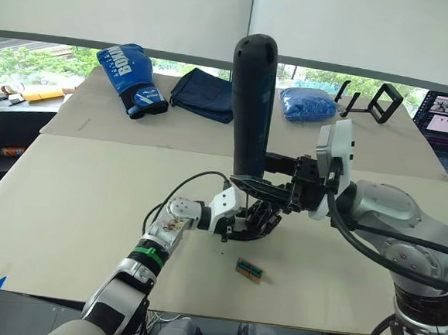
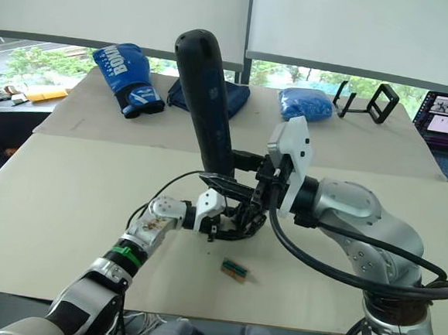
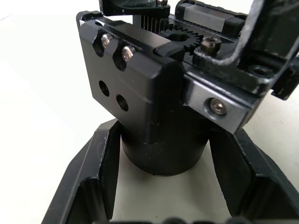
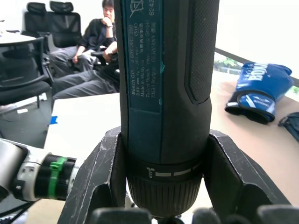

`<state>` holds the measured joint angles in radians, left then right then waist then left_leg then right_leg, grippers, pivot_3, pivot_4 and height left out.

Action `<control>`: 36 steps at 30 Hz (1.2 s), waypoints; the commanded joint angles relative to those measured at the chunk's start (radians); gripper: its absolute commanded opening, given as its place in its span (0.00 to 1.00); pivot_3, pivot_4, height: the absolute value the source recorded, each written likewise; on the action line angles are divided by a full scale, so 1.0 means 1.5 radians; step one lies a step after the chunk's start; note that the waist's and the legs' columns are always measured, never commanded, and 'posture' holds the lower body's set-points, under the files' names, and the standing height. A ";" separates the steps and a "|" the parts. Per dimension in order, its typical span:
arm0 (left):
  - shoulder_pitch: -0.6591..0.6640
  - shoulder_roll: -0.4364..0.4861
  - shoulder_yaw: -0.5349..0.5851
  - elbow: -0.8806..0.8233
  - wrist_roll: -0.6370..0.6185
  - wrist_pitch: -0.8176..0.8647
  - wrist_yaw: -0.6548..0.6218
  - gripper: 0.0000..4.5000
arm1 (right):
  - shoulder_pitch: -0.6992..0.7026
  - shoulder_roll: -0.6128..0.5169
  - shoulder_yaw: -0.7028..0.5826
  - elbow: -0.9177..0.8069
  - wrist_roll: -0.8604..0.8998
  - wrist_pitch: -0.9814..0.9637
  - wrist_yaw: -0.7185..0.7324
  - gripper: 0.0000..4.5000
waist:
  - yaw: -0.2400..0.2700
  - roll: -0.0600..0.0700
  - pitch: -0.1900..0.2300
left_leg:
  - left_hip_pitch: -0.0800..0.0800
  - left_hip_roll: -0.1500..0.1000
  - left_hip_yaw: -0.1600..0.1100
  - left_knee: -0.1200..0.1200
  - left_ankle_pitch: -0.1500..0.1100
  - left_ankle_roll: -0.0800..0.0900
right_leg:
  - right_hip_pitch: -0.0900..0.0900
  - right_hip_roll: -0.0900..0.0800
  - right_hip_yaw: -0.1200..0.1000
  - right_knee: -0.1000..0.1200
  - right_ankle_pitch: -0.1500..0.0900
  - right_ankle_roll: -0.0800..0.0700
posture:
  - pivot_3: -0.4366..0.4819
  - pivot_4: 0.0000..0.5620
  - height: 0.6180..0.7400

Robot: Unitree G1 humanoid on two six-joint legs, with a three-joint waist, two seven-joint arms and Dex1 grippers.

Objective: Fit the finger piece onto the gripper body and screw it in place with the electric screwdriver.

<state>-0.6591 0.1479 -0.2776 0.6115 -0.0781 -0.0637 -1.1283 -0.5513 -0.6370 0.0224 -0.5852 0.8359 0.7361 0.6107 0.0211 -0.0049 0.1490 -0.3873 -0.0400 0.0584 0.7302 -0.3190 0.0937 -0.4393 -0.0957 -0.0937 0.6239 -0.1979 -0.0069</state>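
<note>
**Screwdriver upright over held gripper body**

Beige table (image 1: pixel 66 202) under bright windows. Left gripper (image 1: pixel 249 221) has its black fingers clamped on the chunky black gripper body (image 3: pixel 159 107), which shows silvery screws and a toothed gear, low over the table centre. Right gripper (image 4: pixel 161 186) is closed around the thick dark blue-black cylindrical electric screwdriver (image 1: pixel 251 107), held upright, tip down just above the body. Small green-brown block (image 1: pixel 249 270) lies nearby.
</note>
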 commanded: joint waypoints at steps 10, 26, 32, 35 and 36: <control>-0.008 -0.001 0.009 -0.017 -0.009 -0.007 0.004 0.51 | 0.010 0.016 -0.005 -0.007 -0.071 -0.041 0.031 0.42 | 0.000 0.000 0.000 | 0.000 0.000 0.000 0.000 0.000 0.000 | 0.000 0.001 0.000 0.000 0.000 0.000 | 0.48 0.27 1.00; -0.002 -0.001 0.006 -0.022 -0.007 -0.014 0.005 0.51 | -0.013 0.039 -0.041 -0.028 0.004 0.020 0.000 0.42 | -0.002 0.000 0.000 | 0.000 0.000 0.000 0.000 0.000 0.000 | 0.000 0.001 0.000 0.000 0.000 0.000 | 0.48 0.27 1.00; -0.003 -0.005 0.005 -0.026 -0.008 -0.013 0.007 0.51 | -0.001 0.022 -0.043 -0.028 0.000 0.013 0.001 0.42 | -0.002 0.000 0.000 | 0.000 0.000 0.000 0.000 0.000 0.000 | 0.000 0.001 0.000 0.000 0.000 0.000 | 0.48 0.27 1.00; -0.002 -0.006 0.005 -0.027 -0.008 -0.013 0.007 0.51 | 0.000 0.018 -0.042 -0.025 -0.006 0.007 0.000 0.42 | -0.002 0.000 0.000 | 0.000 0.000 0.000 0.000 0.000 0.000 | 0.000 0.001 0.000 0.000 0.000 0.000 | 0.48 0.27 1.00; -0.001 -0.006 0.005 -0.028 -0.008 -0.013 0.008 0.51 | 0.001 0.017 -0.042 -0.025 -0.007 0.006 -0.001 0.42 | -0.002 0.000 0.000 | 0.000 0.000 0.000 0.000 0.000 0.000 | 0.000 0.001 0.000 0.000 0.000 0.000 | 0.48 0.27 1.00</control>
<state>-0.6568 0.1490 -0.2774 0.6069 -0.0786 -0.0639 -1.1239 -0.5374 -0.6075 0.0097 -0.5831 0.8170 0.7734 0.6090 0.0183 -0.0049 0.1490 -0.3873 -0.0399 0.0585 0.7302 -0.3189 0.0935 -0.4393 -0.0948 -0.0942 0.6239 -0.1979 -0.0069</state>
